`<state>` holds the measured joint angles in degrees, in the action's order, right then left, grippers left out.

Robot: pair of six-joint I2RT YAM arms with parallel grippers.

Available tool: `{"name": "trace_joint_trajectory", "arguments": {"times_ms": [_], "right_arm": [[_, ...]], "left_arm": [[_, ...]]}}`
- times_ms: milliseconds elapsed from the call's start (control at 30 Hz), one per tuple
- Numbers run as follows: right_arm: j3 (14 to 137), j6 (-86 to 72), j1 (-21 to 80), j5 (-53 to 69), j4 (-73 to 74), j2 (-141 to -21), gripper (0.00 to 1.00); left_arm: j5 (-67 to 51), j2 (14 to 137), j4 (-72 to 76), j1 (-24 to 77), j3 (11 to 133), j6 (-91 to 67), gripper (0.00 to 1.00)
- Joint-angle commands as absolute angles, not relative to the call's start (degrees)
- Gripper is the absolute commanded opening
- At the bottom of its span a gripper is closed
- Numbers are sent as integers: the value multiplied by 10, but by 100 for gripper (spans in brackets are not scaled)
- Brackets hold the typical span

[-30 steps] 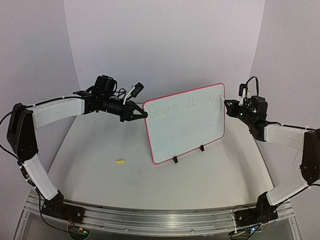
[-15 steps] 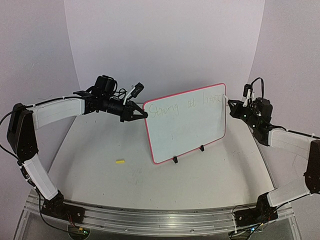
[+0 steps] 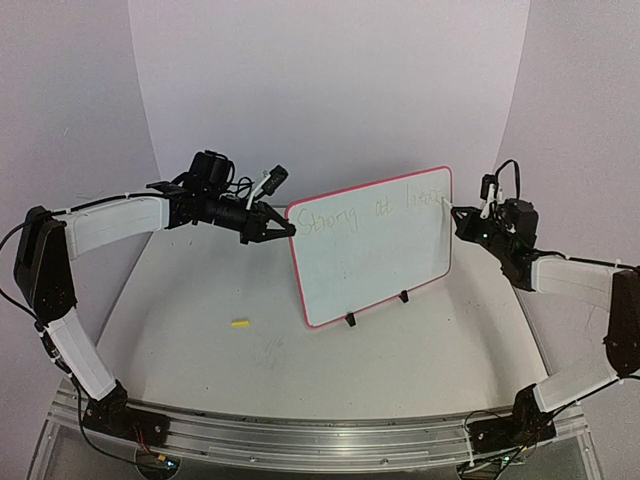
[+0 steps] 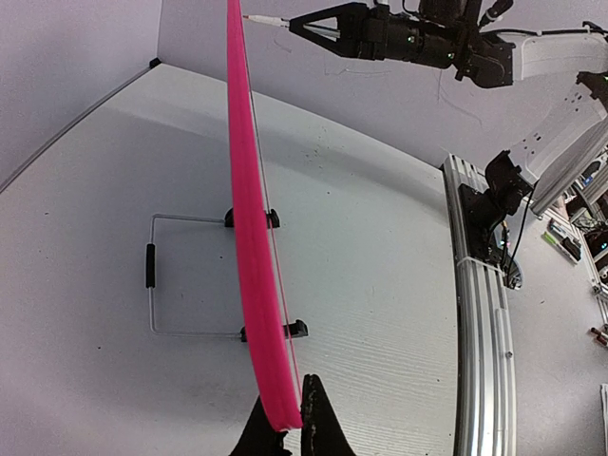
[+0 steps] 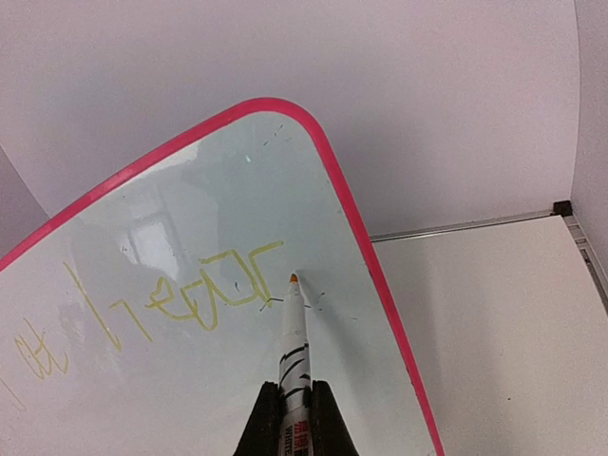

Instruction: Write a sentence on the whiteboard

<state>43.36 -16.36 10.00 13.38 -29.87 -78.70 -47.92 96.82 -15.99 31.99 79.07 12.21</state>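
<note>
Top external view shows the whiteboard [image 3: 372, 262] upright mid-frame on the desk [image 3: 190, 300], left claw [image 3: 286, 228] clamped on its left edge, right claw [image 3: 462, 213] clamped on a marker [image 5: 295, 328] beside the sentence [image 3: 370, 213], one faint line written; more probably remains.

obstacle: whiteboard [image 3: 372, 250] upright mid-table | free: table [image 3: 300, 370] in front, except yellow piece [image 3: 239, 324]

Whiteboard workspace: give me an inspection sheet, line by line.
Surface: white table, faint scuffs.
Job's things: whiteboard upright on wire stand; faint yellow-green sentence along its top.
Clutter: small yellow piece lying left of the board.
Grippers: left gripper shut on the whiteboard's edge; right gripper shut on marker, tip at the last word.
Cables: black cables looped at both wrists.
Surroundings: white backdrop walls; aluminium rail in front.
</note>
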Motion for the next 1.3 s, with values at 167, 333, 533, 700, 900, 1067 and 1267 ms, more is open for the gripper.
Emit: {"name": "trace_joint_trajectory", "arguments": {"times_ms": [167, 333, 533, 700, 900, 1067, 1267], "right_arm": [[459, -159, 102, 151, -314, -802, 0], [464, -156, 101, 152, -315, -806, 0], [468, -154, 102, 145, -315, -810, 0], [470, -156, 101, 115, -315, -812, 0], [475, -163, 102, 87, -315, -818, 0], [479, -162, 102, 85, -315, -821, 0], [460, -161, 101, 80, -315, -790, 0]], "left_arm": [[-474, 975, -186, 336, 790, 157, 0], [-474, 976, -186, 336, 790, 157, 0], [-474, 976, -186, 336, 790, 157, 0], [-474, 977, -186, 337, 789, 157, 0], [-475, 978, -186, 336, 790, 157, 0], [-475, 977, -185, 336, 790, 157, 0], [-475, 976, -185, 337, 789, 157, 0]]}}
